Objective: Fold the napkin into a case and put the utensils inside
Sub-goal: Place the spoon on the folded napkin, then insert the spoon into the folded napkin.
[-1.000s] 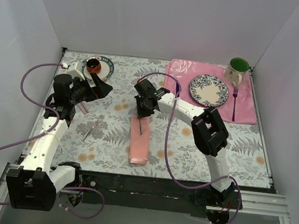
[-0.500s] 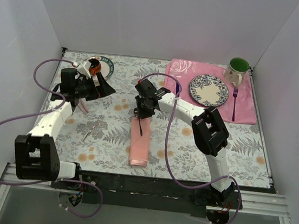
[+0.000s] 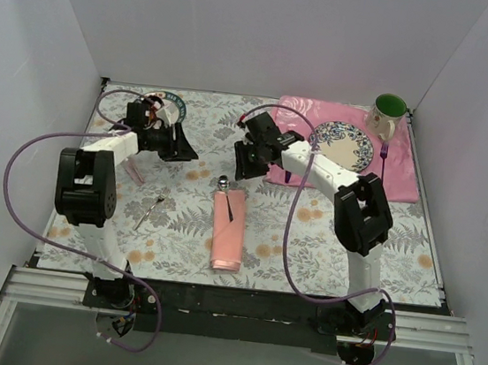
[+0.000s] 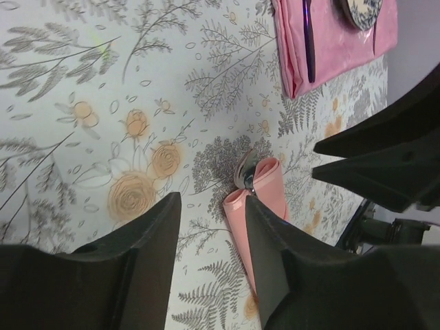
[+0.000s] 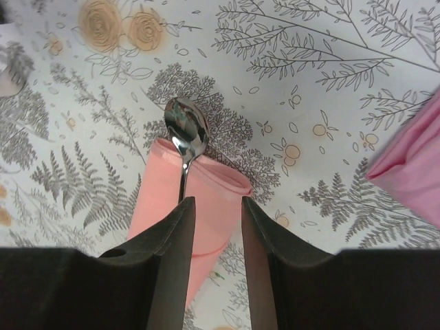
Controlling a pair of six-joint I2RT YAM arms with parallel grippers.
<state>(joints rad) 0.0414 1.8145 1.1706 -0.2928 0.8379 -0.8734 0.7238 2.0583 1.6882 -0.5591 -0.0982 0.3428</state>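
The napkin, folded into a narrow salmon-pink case [image 3: 228,232], lies at the middle of the table. A silver spoon [image 5: 185,129] is tucked in its far end, bowl sticking out past the opening [image 3: 223,182]. A second silver utensil [image 3: 152,209] lies on the tablecloth to the left of the case. My right gripper [image 3: 242,166] hovers just behind the case, open and empty [image 5: 218,227]. My left gripper [image 3: 184,150] hangs at the back left, jaws partly open with nothing between them [image 4: 212,234]; the left wrist view shows the case [image 4: 267,201] beyond them.
A pink rose-patterned placemat [image 3: 400,179] at the back right carries a blue-patterned plate [image 3: 342,147], a green mug [image 3: 388,112], a purple fork [image 3: 382,168] and a purple knife [image 4: 308,41]. A small plate [image 3: 171,107] stands at the back left.
My right gripper let go of the spoon, leaving it in the case, and drew back toward the placemat. My left arm swung back and its jaws narrowed.
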